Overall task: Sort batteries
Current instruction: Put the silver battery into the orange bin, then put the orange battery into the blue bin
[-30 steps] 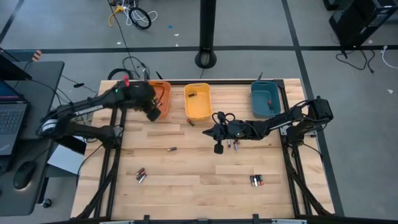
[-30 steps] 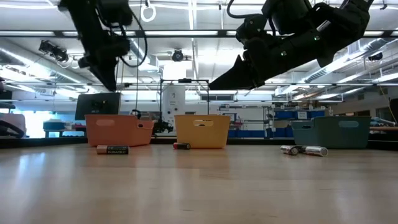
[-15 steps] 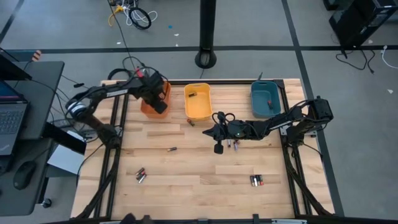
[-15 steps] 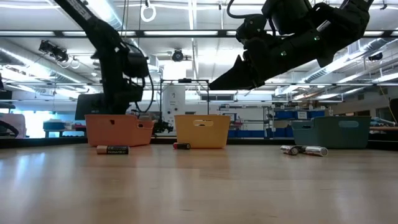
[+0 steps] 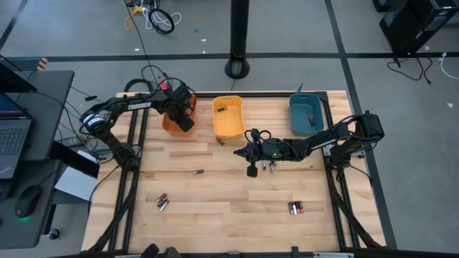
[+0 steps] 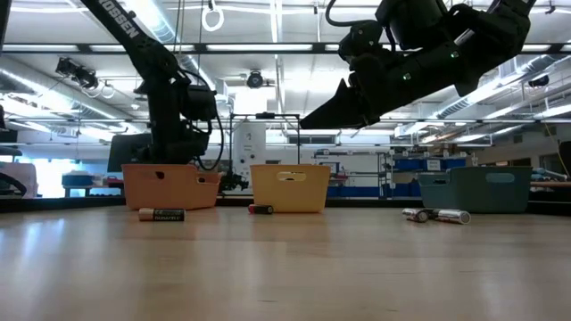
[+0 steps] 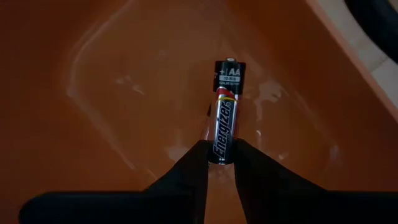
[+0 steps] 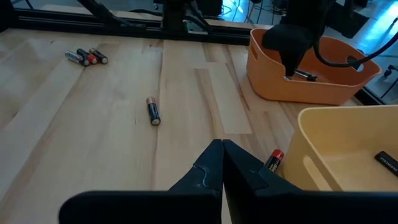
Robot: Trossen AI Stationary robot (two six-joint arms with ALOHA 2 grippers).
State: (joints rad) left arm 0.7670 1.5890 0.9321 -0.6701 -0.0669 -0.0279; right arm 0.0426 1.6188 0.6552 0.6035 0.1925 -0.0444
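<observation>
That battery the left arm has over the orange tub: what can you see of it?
The battery is a black and silver AA cell with a copper band and Energizer lettering. The left pincer grips its lower end between two dark fingers, inside the orange bin, just above the glossy floor. From the right wrist view it shows as a small bar under the pincer.

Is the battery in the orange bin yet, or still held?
Both: the AA battery hangs inside the orange bin, still pinched by the left claw.

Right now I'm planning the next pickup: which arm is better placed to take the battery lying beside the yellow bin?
The right. Its gripper hangs shut and empty over mid-table, near that battery. The left gripper is inside the orange bin, gripping an AA battery.
</observation>
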